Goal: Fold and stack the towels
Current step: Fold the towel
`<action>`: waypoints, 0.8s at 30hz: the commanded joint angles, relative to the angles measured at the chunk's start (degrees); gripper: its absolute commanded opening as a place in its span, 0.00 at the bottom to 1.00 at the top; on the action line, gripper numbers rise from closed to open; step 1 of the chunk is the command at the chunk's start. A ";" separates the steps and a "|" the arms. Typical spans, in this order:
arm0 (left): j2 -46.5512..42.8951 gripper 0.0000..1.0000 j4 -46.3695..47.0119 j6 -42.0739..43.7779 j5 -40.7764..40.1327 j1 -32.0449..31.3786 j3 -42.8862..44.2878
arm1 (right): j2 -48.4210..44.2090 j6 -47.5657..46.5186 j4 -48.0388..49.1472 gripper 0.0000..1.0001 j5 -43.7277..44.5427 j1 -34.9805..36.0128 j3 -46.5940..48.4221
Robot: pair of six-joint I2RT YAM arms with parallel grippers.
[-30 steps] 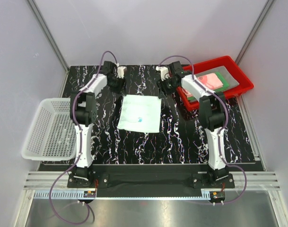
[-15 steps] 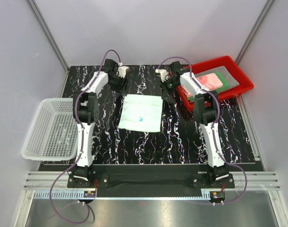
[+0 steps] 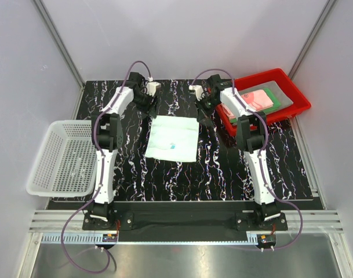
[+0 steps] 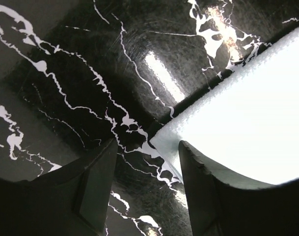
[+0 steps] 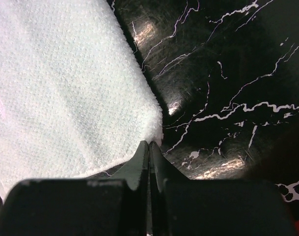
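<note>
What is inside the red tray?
The red tray holds a pink towel on a green one, over a grey one. The right arm covers the stack's near part.

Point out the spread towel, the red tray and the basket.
pale towel (image 3: 172, 138), top view, middle of the cloth
red tray (image 3: 301, 103), top view, right rim
white basket (image 3: 38, 174), top view, left wall

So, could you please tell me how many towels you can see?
4: a pale towel flat mid-table, a pink towel, green towel and grey towel stacked in the red tray. More may be hidden.
</note>
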 commanded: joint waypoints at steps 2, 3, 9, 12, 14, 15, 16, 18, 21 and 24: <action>0.90 0.48 -1.80 2.93 2.87 -0.47 3.09 | -0.01 -1.80 0.16 0.00 -2.01 0.19 3.39; 0.99 0.44 -1.98 3.10 2.88 -0.74 3.09 | 0.08 -1.89 0.24 0.00 -2.01 0.10 3.57; 0.91 0.00 -3.30 5.04 3.49 -1.44 3.18 | -0.27 -2.60 0.15 0.00 -0.69 0.10 3.83; -0.15 0.00 -1.72 3.46 2.00 -1.44 1.60 | -1.49 -2.51 1.03 0.00 1.32 0.10 3.31; -2.60 0.00 0.56 1.18 1.29 -1.35 0.37 | -3.07 -1.72 2.26 0.00 3.95 0.10 2.95; -3.66 0.00 1.35 0.74 1.21 -1.35 -1.20 | -3.69 -1.28 2.61 0.00 4.84 0.10 2.87; -6.28 0.00 3.27 -0.40 0.86 -1.35 -2.00 | -4.48 -0.84 3.05 0.00 5.54 0.19 2.78; -8.93 0.00 5.22 -1.02 0.68 -1.27 -3.93 | -7.81 -0.58 4.63 0.00 6.77 0.28 0.07; -14.81 0.00 10.13 -1.47 0.33 -1.35 -8.33 | -13.88 -0.75 10.51 0.00 7.31 0.10 -7.14; -17.55 0.00 10.42 -1.47 -1.86 -1.35 -10.09 | -18.01 -1.10 15.09 0.00 7.92 0.19 -12.24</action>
